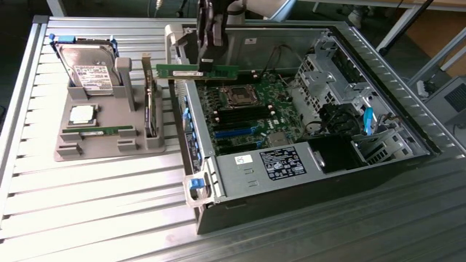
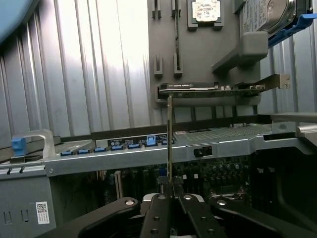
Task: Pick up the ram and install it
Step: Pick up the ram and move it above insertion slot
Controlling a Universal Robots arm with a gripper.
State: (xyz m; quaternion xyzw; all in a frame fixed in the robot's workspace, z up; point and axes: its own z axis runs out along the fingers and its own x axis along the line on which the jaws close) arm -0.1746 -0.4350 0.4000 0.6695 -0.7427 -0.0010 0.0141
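One slatted metal table [image 1: 95, 207] bears the case [image 1: 291, 204]; gripper [image 1: 207, 64] holds the ram [image 1: 227, 70].

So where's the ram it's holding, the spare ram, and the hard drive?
held ram [image 1: 171, 70]: exterior view, its bare green end.
spare ram [image 1: 102, 130]: exterior view, middle of the stick.
hard drive [image 1: 91, 76]: exterior view, its label.

No text is legible on the hard drive [image 1: 89, 66] or power supply [image 1: 251, 173] labels.
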